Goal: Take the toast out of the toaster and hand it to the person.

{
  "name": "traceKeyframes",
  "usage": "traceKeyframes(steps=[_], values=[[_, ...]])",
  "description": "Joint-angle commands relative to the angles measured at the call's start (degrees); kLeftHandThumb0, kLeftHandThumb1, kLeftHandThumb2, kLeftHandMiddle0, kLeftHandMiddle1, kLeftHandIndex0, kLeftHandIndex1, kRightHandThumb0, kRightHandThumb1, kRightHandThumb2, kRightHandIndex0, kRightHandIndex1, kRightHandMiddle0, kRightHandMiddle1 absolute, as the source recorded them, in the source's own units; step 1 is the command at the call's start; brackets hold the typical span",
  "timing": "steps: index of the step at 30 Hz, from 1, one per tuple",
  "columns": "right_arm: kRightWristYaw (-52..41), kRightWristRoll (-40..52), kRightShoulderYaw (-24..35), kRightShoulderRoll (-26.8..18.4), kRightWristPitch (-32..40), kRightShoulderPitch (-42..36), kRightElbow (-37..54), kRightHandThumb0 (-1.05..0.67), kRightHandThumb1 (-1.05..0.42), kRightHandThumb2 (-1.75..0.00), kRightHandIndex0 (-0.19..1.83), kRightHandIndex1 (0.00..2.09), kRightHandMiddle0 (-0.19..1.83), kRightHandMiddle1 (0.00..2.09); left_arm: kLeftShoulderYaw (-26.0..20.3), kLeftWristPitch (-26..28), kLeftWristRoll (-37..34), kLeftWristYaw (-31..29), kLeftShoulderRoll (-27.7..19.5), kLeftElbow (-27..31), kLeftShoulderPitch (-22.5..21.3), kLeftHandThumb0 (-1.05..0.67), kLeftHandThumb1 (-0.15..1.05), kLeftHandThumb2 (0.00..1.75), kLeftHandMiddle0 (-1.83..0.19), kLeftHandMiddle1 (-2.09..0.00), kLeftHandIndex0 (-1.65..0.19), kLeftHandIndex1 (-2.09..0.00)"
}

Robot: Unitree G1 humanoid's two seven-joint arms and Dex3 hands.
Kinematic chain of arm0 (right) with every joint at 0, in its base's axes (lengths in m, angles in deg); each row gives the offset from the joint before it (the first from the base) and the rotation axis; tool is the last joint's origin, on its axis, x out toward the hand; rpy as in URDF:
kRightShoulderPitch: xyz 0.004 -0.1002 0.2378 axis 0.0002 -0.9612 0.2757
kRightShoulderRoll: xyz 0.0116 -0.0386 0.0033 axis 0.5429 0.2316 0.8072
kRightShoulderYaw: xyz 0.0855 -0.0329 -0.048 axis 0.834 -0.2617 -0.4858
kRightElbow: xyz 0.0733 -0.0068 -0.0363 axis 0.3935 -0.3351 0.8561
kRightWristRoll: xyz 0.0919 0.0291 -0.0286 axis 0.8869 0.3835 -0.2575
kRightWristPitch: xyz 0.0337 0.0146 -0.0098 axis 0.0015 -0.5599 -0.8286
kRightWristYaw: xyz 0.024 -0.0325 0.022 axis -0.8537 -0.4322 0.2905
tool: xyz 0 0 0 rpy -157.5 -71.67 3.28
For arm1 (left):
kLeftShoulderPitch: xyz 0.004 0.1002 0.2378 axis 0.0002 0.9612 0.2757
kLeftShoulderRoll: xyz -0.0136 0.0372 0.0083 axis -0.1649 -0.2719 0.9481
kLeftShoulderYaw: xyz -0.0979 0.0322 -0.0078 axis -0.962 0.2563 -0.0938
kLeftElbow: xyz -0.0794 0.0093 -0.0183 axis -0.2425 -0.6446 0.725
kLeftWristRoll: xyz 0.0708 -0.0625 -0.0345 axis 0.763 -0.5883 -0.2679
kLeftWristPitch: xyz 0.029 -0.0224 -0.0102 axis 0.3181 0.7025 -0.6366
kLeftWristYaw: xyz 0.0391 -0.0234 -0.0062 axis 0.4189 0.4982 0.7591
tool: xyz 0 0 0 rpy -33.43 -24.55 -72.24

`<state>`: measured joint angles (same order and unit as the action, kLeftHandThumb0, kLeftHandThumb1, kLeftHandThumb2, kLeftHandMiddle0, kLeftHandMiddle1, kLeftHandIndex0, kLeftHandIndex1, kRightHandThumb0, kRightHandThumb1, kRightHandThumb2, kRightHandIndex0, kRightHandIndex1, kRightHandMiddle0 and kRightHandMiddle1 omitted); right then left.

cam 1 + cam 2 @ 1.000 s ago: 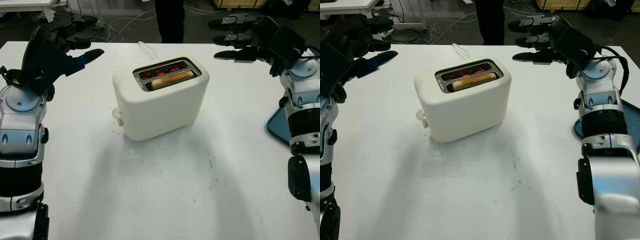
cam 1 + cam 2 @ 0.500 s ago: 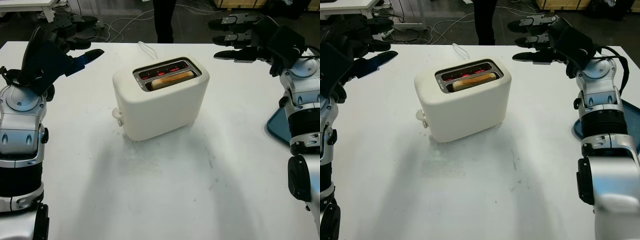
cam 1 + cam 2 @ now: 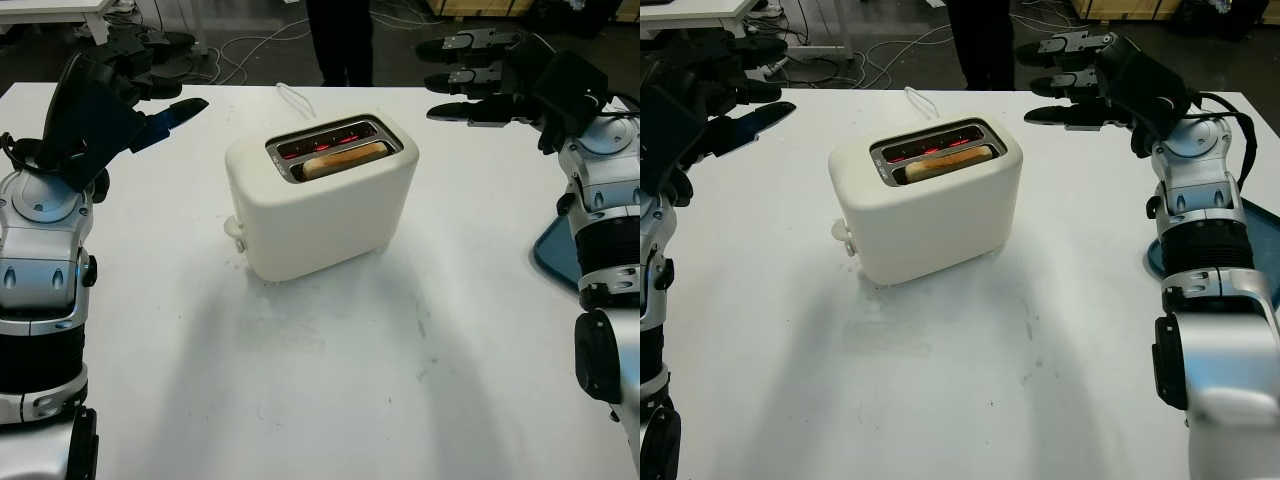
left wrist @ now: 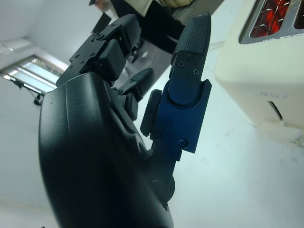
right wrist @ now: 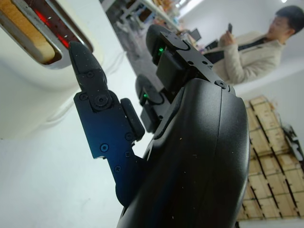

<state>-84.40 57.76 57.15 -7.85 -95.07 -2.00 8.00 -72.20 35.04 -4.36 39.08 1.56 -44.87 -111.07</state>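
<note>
Little has shifted on the desk [image 3: 320, 400] since a second ago: both hands and the toaster keep their places, while the person [image 3: 340, 40] standing past the far edge has stepped slightly to the right. At the middle of the white desk stands the cream toaster [image 3: 322, 195], turned at an angle, its two slots facing up and glowing red inside. A slice of toast [image 3: 343, 157] sits in the nearer slot, its top edge just below the rim. To the toaster's left, well apart from it, the left hand [image 3: 150, 85] hangs open above the far left part of the desk, holding nothing. Opposite it, the right hand [image 3: 1080, 80] is open and empty above the far right corner, its fingers [image 3: 470, 110] pointing toward the left. Beside the right forearm, a blue tray [image 3: 555, 250] lies at the desk's right edge. A white cord [image 3: 292, 95] runs from behind the toaster toward the far edge.
</note>
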Motion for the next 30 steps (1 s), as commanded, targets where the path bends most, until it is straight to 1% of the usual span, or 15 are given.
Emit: traceKeyframes(steps=[1, 8, 13, 17, 24, 30], values=[[-0.21, 0.21, 0.03, 0.28, 0.51, 0.21, 0.75, -0.50, -0.72, 0.00, 0.64, 0.08, 0.68, 0.01, -0.01, 0.51, -0.04, 0.22, 0.24, 0.62, 0.09, -0.60, 0.92, 0.00, -0.29, -0.85, -0.50, -0.30], [-0.61, 0.66, 0.35, 0.37, 0.06, 0.32, 0.31, -0.51, -0.72, 0.00, 0.64, 0.08, 0.68, 0.00, -0.15, 0.45, -0.19, -0.19, -0.13, 0.67, 0.08, -0.58, 0.92, 0.01, -0.29, -0.84, -0.50, -0.29], [-0.41, 0.22, 0.09, 0.26, 0.19, 0.36, 0.62, -0.47, -0.72, 0.00, 0.64, 0.09, 0.67, 0.00, -0.22, 0.91, -0.36, -0.10, 0.02, 0.85, -0.17, -0.59, 0.92, 0.01, -0.28, -0.84, -0.50, -0.28], [-0.34, -0.31, -0.22, -0.06, -0.30, 0.25, 0.91, -0.49, -0.73, 0.00, 0.64, 0.09, 0.67, 0.00, -0.19, 0.66, -0.33, -0.20, -0.13, 0.58, -0.31, -0.59, 0.92, 0.01, -0.28, -0.84, -0.50, -0.28], [-0.65, 0.39, 0.06, 0.42, 0.41, 0.01, 1.37, -0.48, -0.72, 0.00, 0.63, 0.09, 0.66, 0.00, 0.03, 0.56, 0.06, -0.07, -0.23, 0.65, -0.17, -0.59, 0.92, 0.01, -0.28, -0.84, -0.50, -0.27], [-1.06, 1.03, 0.45, 0.90, 0.52, 0.27, 0.70, -0.51, -0.71, 0.00, 0.64, 0.10, 0.68, 0.01, -0.13, 0.72, -0.21, -0.11, -0.09, 0.74, -0.11, -0.60, 0.92, 0.01, -0.28, -0.84, -0.51, -0.27]])
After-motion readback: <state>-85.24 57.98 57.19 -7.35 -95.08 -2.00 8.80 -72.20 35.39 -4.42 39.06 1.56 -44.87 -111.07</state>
